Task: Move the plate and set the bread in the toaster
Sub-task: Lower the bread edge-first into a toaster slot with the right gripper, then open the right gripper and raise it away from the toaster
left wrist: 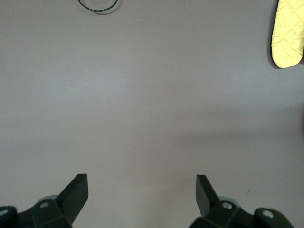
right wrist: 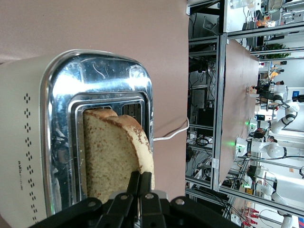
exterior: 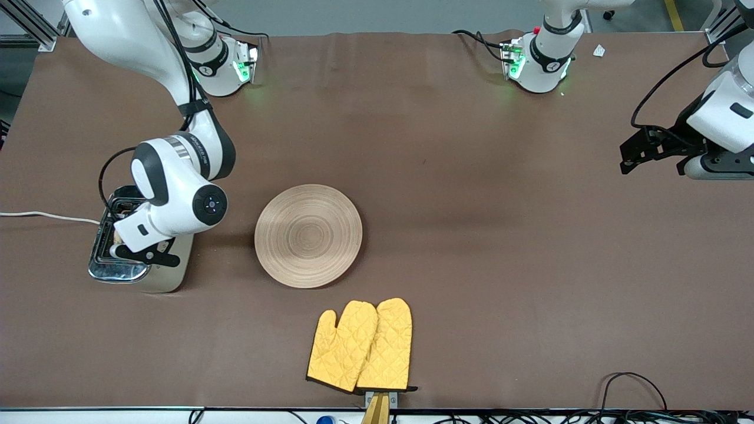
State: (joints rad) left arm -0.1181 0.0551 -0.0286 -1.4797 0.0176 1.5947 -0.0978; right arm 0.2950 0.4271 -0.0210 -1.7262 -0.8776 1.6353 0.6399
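The toaster (exterior: 121, 272) stands toward the right arm's end of the table, chrome top up. In the right wrist view the toaster (right wrist: 95, 76) holds the brown bread slice (right wrist: 111, 156) upright in one slot, its upper part sticking out. My right gripper (right wrist: 141, 176) is shut, with its fingertips at the bread's crust edge; in the front view it (exterior: 123, 248) sits over the toaster and the arm hides most of the bread. The wooden plate (exterior: 308, 235) lies empty beside the toaster, mid-table. My left gripper (exterior: 629, 158) is open and empty (left wrist: 142, 190), waiting above bare table at the left arm's end.
A pair of yellow oven mitts (exterior: 362, 344) lies nearer the front camera than the plate; one also shows in the left wrist view (left wrist: 289, 33). The toaster's white cord (exterior: 47, 216) runs off the table edge. A black cable loop (exterior: 633, 388) lies at the front edge.
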